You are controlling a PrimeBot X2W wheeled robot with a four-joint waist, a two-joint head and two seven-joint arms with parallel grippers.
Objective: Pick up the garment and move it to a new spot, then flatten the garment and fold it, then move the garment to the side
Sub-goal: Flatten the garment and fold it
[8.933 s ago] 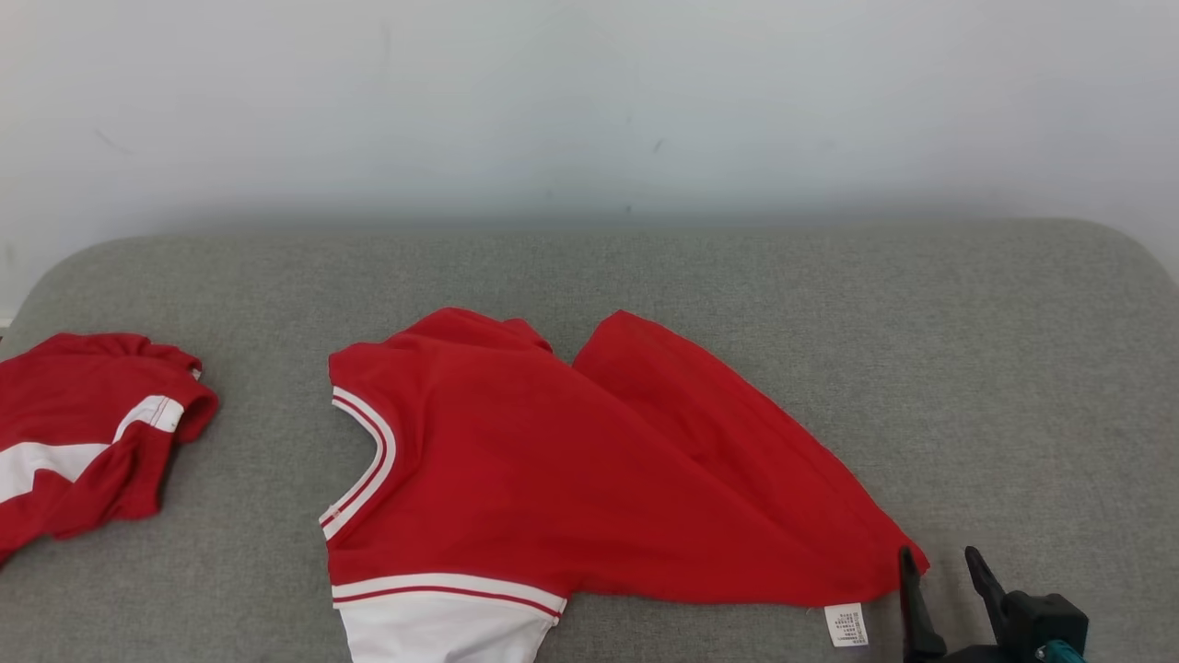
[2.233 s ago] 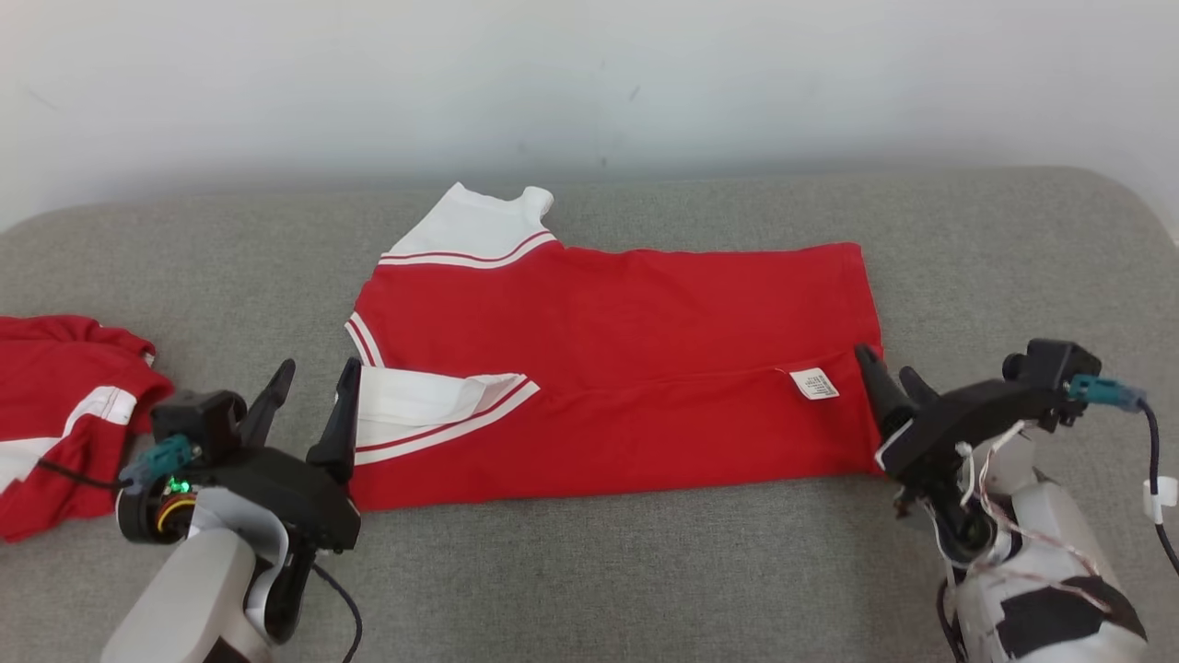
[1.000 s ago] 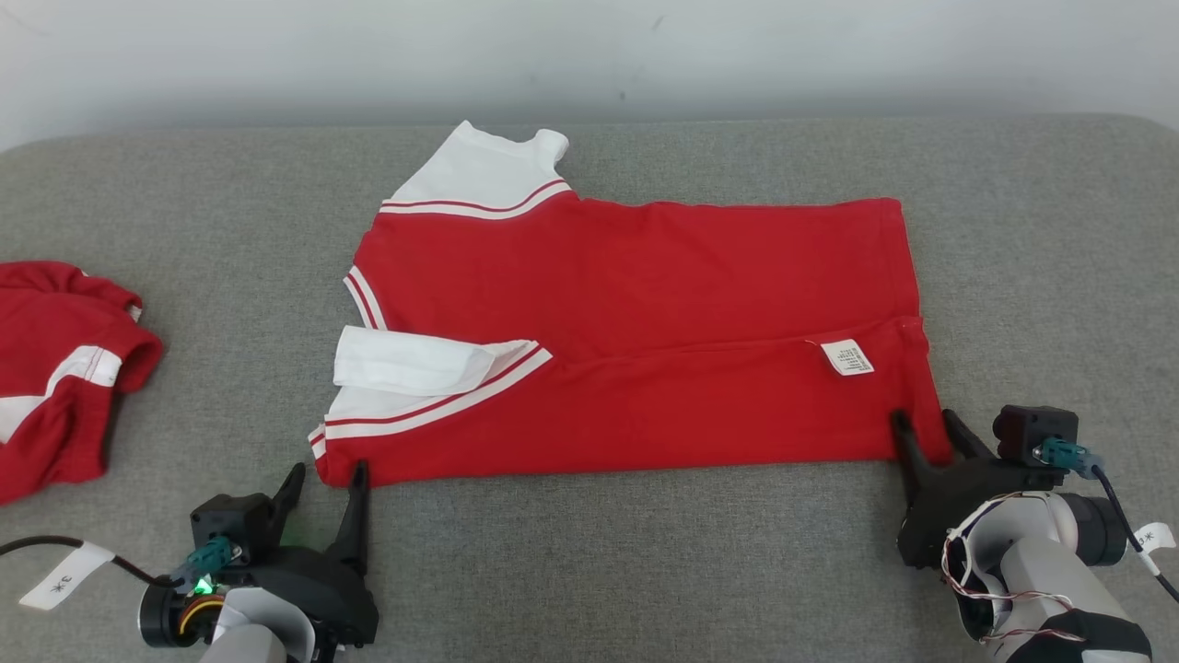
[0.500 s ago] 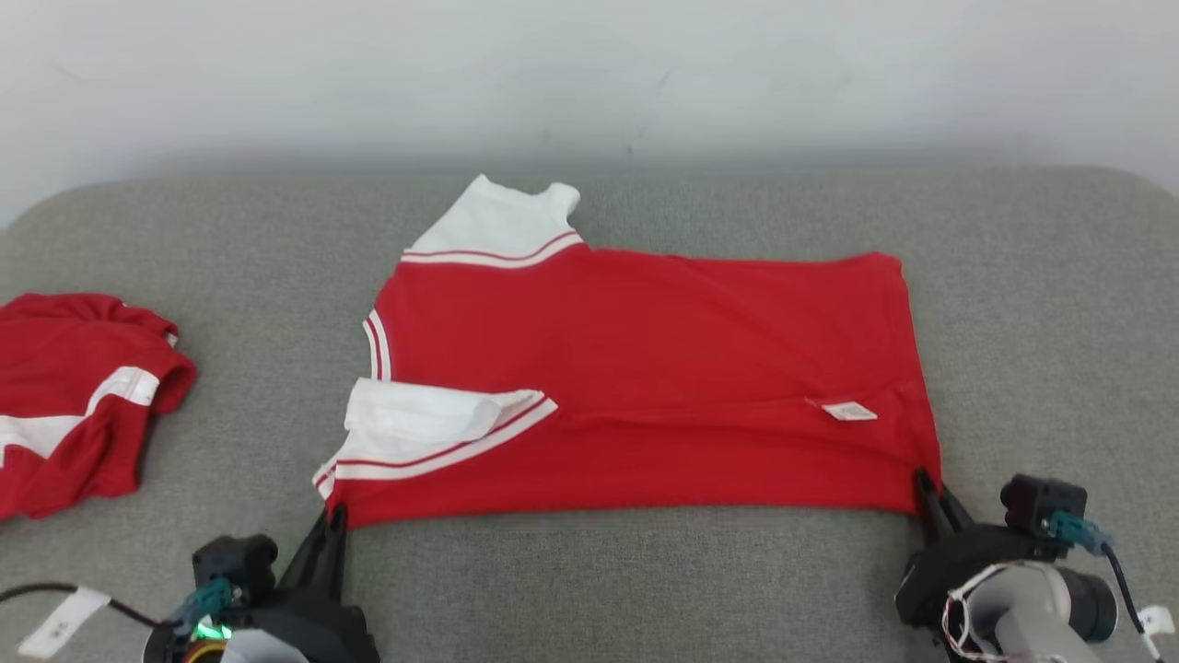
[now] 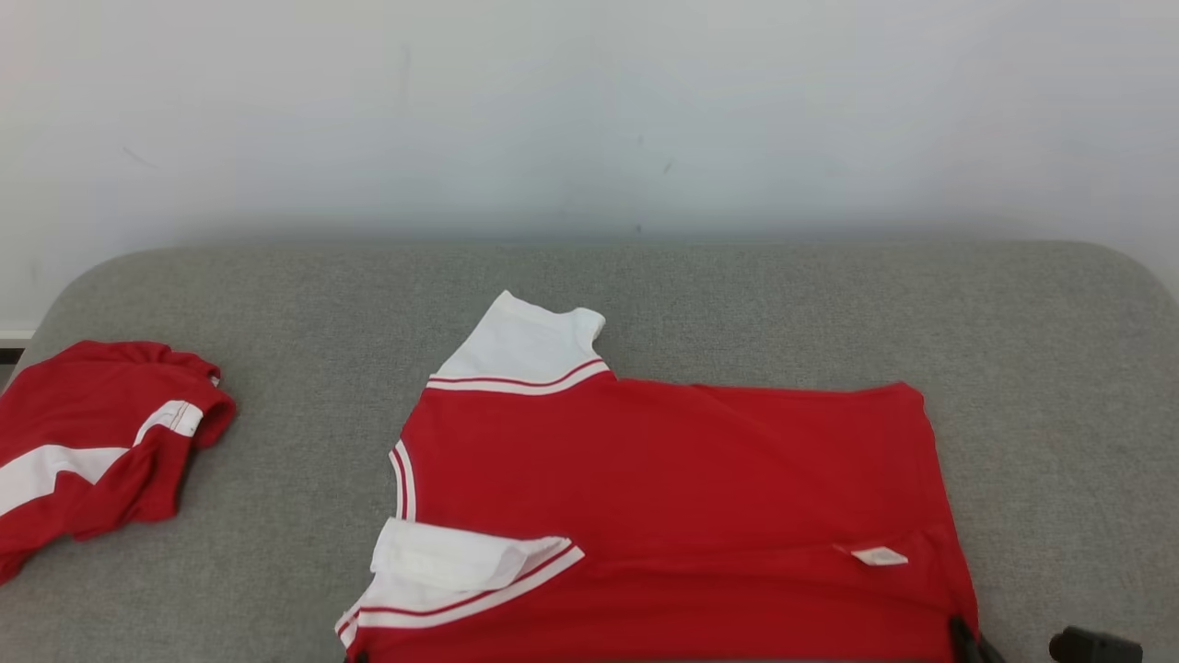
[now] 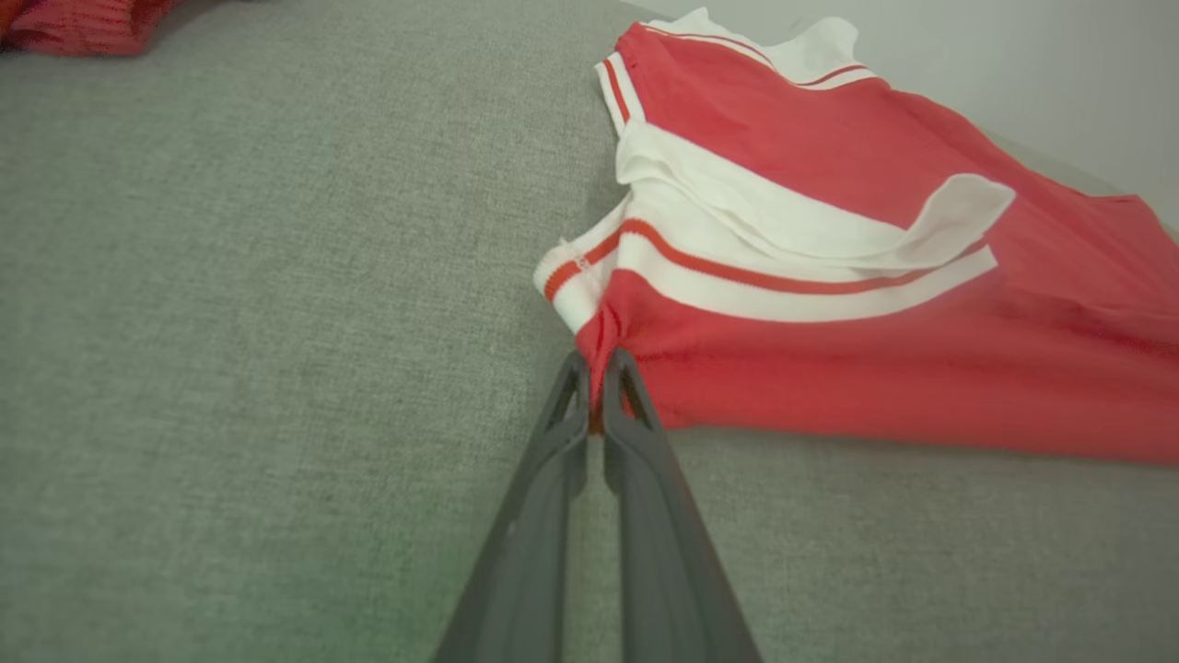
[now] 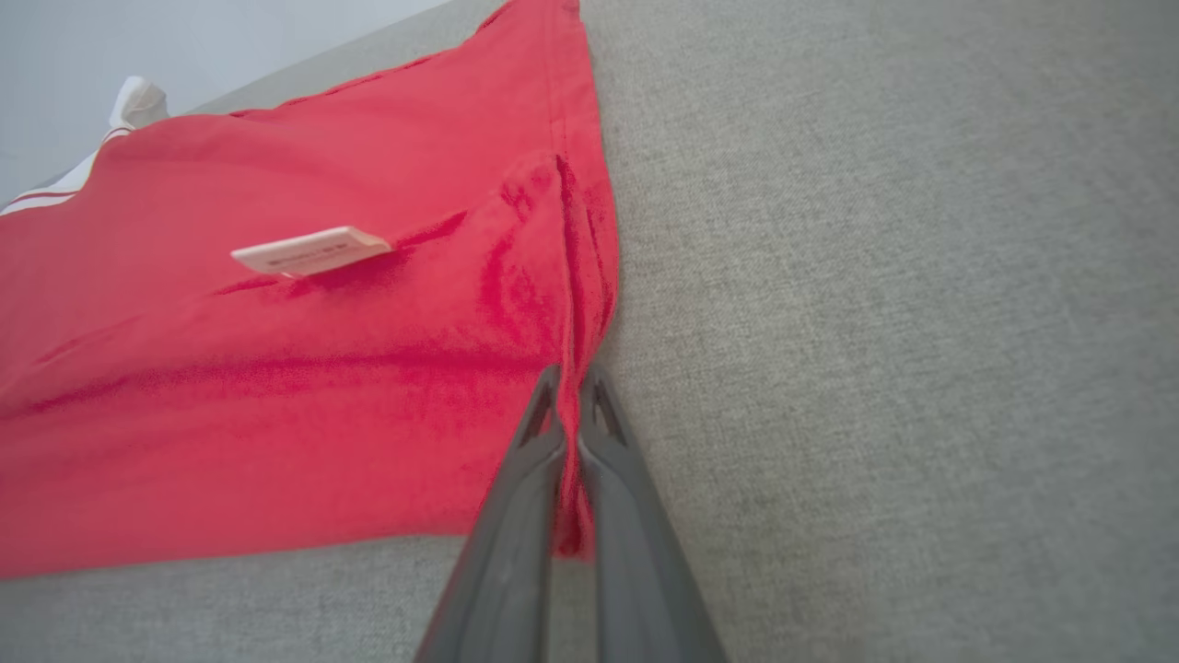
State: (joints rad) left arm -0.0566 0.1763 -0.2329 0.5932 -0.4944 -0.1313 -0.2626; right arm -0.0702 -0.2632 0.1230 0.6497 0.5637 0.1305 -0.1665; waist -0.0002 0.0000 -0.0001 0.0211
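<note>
Pinching the garment [image 5: 682, 479], lying centre-near on the grey cushion [image 5: 276, 295], with left tool [image 6: 596, 368] clamped on its near-left shoulder corner and right tool [image 7: 571, 387] clamped on its near-right hem corner, yet risking a slipped thin bite or an unfolded white sleeve [image 5: 461, 557] from uneven lifting.

- The head view's bottom edge cuts off the near side of the garment [image 5: 682, 497].
- Its left edge cuts off the other red shirt [image 5: 92, 442].
- The print on the label [image 5: 880, 555] is too small to read.
</note>
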